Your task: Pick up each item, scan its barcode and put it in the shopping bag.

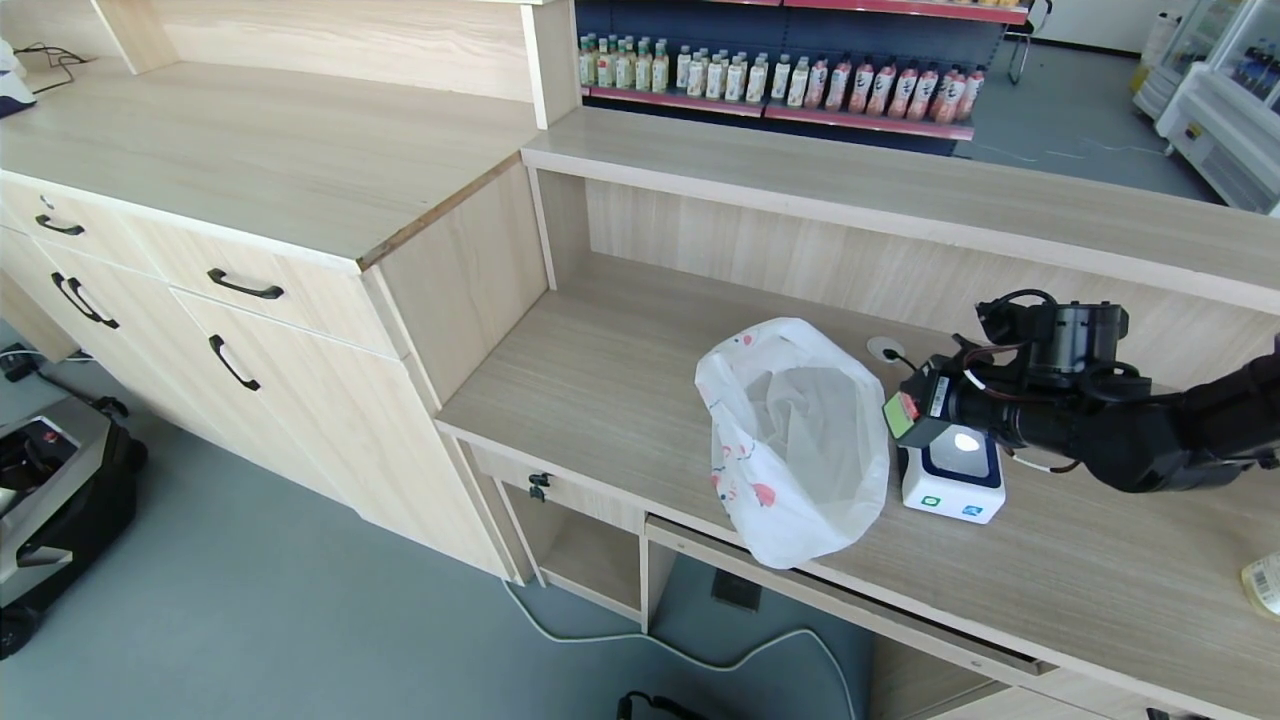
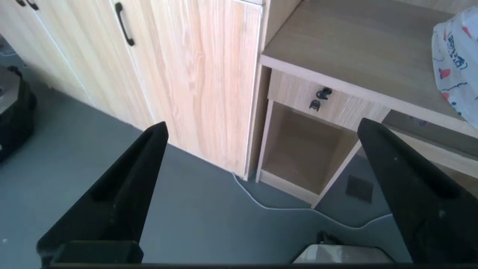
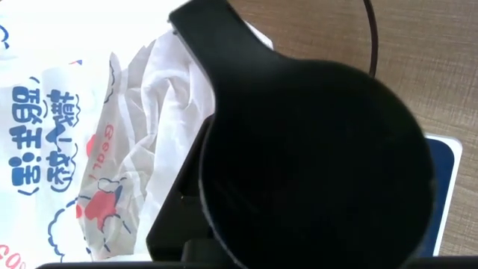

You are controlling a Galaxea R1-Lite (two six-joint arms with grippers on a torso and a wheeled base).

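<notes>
Shopping bag (image 1: 790, 440): white plastic with red print, standing on the counter (image 1: 620, 370) near its front edge, mouth open upward. Inside I see just its own white folds.

Scanner (image 1: 952, 485): white box with a blue-rimmed top, window lit, just beside the bag.

Right gripper (image 1: 962, 408): reaching in from the right, slanting down above the scanner, closed on a dark item (image 1: 905, 412). The item's green and red end points at the bag's rim (touching or not, cannot tell). From the right wrist the item (image 3: 314, 164) looms black over the bag (image 3: 75, 134).

Left gripper (image 2: 261, 138): fingers spread wide, nothing between them, hanging over the floor (image 2: 194, 202) beside the cabinet (image 2: 202, 67).

Bottle (image 1: 1262, 585): at the counter's right edge, partly seen.
</notes>
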